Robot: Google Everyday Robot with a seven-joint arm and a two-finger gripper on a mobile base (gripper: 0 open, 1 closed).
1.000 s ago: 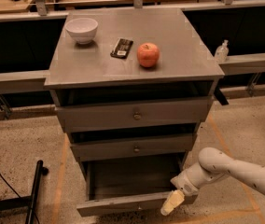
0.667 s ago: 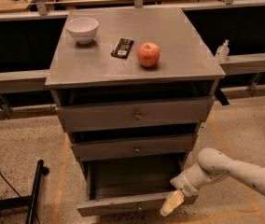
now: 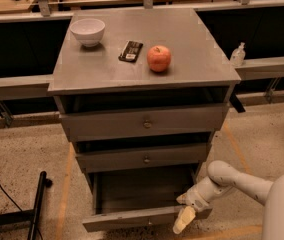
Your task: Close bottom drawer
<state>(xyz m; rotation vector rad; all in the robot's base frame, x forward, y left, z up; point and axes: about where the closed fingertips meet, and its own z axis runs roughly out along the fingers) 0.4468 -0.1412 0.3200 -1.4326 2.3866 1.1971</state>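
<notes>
The grey cabinet [image 3: 147, 79] has three drawers. Its bottom drawer [image 3: 142, 217] stands pulled far out, its slim front panel low in the view and its dark inside showing. My gripper [image 3: 184, 218] sits at the right end of that front panel, its pale fingertip [image 3: 182, 223] against or just in front of the panel. The white arm [image 3: 237, 181] reaches in from the lower right. The middle drawer [image 3: 144, 158] and top drawer [image 3: 144, 123] are each slightly out.
On the cabinet top stand a white bowl [image 3: 87, 31], a dark flat packet [image 3: 130, 51] and a red apple [image 3: 159, 58]. A black pole [image 3: 36, 206] lies on the speckled floor at left. A small bottle [image 3: 237, 54] sits on the right ledge.
</notes>
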